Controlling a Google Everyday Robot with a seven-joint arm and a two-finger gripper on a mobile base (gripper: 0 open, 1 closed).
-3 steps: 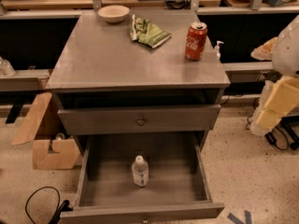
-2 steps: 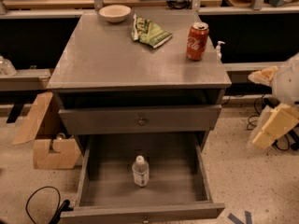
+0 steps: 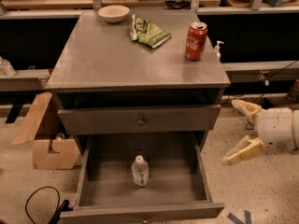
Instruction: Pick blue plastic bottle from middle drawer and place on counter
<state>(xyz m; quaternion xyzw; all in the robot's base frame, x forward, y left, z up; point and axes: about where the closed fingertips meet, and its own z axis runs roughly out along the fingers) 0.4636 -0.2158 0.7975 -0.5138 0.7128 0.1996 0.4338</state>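
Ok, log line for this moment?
hand: open, empty, right of middle drawer | blue plastic bottle: upright in drawer | counter: no bottle yet

Gripper: located at the right edge of the view, at the height of the drawers. Two tapered fingers, cream-yellow, matte, with blunt rounded tips, set wide apart. Both attach to a rounded white wrist housing with a smooth shell.

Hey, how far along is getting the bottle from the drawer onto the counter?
Done: the middle drawer is open. In hand: nothing; the gripper hangs open right of the drawer. Left: the blue plastic bottle stands on the drawer floor, so grasping, lifting and placing on the counter remain.
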